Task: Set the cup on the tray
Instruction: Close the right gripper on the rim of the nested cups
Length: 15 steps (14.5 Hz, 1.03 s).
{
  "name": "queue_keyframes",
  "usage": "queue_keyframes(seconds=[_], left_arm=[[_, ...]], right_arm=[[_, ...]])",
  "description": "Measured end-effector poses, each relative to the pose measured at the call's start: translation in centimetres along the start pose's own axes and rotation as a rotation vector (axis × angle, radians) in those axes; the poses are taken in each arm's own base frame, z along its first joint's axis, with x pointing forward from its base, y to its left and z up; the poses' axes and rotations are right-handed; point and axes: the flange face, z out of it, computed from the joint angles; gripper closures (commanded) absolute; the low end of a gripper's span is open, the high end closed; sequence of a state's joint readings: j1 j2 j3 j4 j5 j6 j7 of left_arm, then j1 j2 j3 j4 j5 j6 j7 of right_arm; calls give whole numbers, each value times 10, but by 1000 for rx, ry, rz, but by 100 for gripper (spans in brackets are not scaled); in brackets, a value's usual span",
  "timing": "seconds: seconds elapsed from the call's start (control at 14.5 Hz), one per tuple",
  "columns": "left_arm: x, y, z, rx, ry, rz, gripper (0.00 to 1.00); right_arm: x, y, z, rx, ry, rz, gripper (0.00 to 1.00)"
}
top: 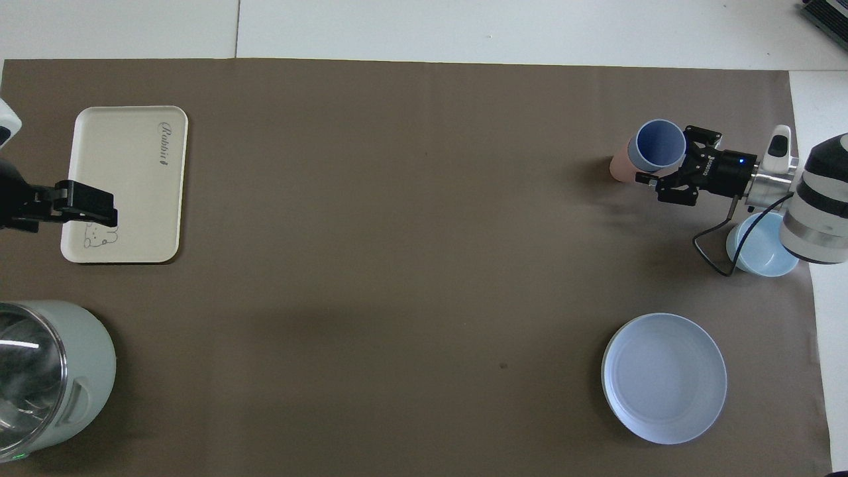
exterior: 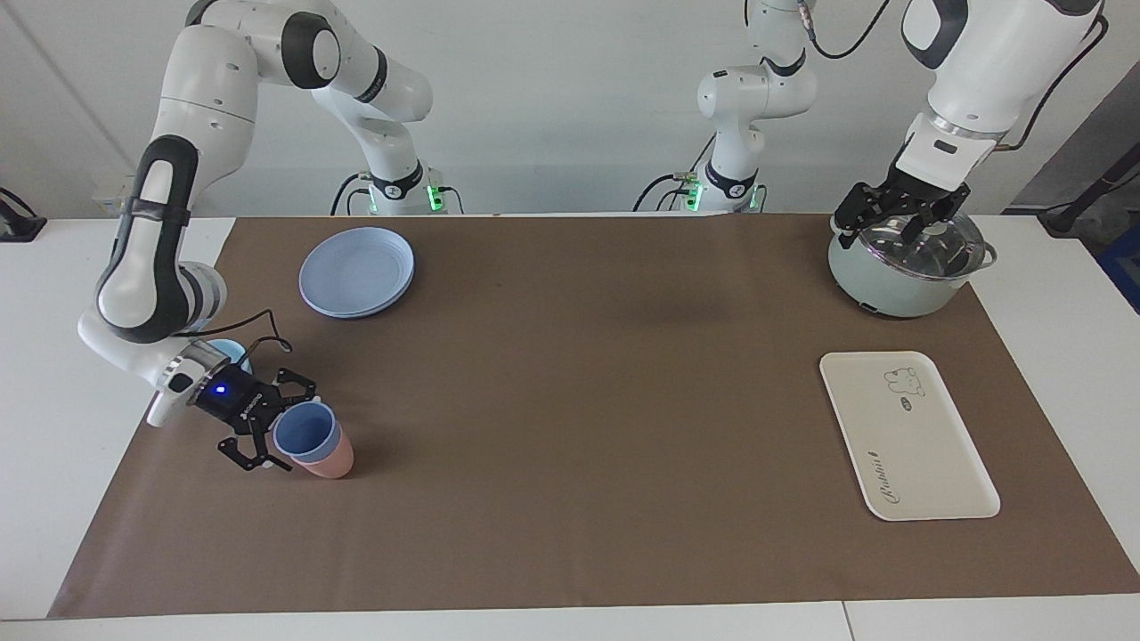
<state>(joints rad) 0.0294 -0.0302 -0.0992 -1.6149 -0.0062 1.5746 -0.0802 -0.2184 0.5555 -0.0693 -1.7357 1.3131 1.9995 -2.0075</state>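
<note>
Cup, nested in a pink cup, sits between the right hand's spread fingers.

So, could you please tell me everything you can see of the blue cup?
The cup is a small periwinkle-blue tumbler, plastic-looking, tapered and handleless, with a darker inside that looks empty. It sits nested in a pink cup, mouth up, at the right arm's end of the table. The open right gripper sits right beside it; whether a finger touches it cannot be told.

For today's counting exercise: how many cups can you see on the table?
2: the blue cup nested in the pink cup, at the right gripper, toward the right arm's end. None seem hidden.
</note>
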Motion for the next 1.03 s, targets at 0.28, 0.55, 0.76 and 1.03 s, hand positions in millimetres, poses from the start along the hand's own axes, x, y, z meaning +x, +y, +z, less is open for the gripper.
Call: queue_keyframes(seconds=[0.28,0.55,0.76,1.03], left_arm=[[0,0,0,0,0,0,0],[0,0,0,0,1,0,0],[0,0,0,0,1,0,0],[0,0,0,0,0,0,0]], right_arm=[[3,-1,4,-3,7,-36,0],[1,-2,10,1,6,-42,0],[-3,-3,12,3,3,-49,0],[-2,-2,15,-8,20,-42,5]])
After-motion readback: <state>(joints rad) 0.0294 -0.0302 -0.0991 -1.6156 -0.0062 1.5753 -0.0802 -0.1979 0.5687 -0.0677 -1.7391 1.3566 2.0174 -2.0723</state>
